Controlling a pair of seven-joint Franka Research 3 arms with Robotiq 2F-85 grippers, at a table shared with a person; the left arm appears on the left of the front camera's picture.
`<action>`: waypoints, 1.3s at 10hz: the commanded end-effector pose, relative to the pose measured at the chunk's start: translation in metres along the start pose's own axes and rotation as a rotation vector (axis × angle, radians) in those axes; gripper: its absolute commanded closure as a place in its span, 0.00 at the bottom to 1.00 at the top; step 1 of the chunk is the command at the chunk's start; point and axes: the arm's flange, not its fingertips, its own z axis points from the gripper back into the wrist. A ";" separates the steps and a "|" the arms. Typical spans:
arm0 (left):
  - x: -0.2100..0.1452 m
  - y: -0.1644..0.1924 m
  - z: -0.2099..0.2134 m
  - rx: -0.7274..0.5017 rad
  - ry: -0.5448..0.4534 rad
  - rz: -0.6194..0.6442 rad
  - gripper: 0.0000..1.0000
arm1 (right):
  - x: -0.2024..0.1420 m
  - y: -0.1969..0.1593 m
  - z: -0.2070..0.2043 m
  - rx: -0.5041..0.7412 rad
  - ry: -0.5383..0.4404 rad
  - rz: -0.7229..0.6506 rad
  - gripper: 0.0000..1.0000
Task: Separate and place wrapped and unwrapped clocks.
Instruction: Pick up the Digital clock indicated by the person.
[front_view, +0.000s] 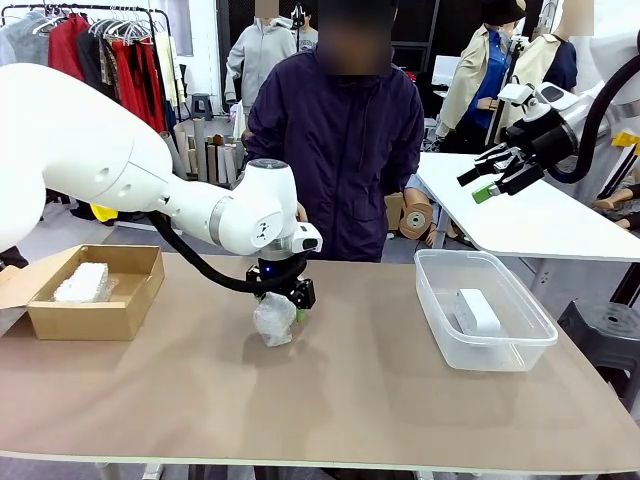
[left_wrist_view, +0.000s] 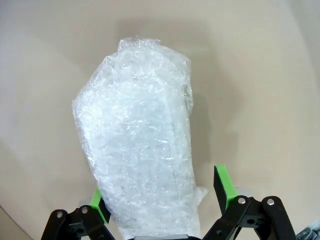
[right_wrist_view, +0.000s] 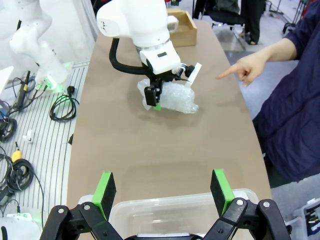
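Straddling the bubble-wrapped clock (left_wrist_view: 137, 145) in the middle of the counter (front_view: 380, 410), the left tool (left_wrist_view: 161, 190) stands open, pads (left_wrist_view: 223, 186) either side, perhaps brushing the wrap, ready to grip. The right tool (right_wrist_view: 162, 187) hangs open above the clear tub (front_view: 437, 300) holding the bare white clock (front_view: 476, 312). Another wrapped bundle (front_view: 82, 283) lies in the cardboard box (front_view: 95, 322); nothing blocks that route.

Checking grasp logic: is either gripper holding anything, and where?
Nothing held. Left gripper straddles one end of the wrapped clock, jaws open; right gripper open, empty.
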 end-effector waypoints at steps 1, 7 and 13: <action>0.001 -0.001 0.004 0.002 0.009 0.001 0.00 | 0.002 0.001 0.001 -0.002 0.000 0.006 0.00; 0.005 0.003 0.016 0.062 -0.043 0.009 0.68 | 0.002 0.001 0.001 -0.002 0.000 0.006 0.00; 0.011 0.002 0.061 0.068 -0.027 -0.011 1.00 | 0.002 0.001 0.001 -0.002 0.000 0.006 0.00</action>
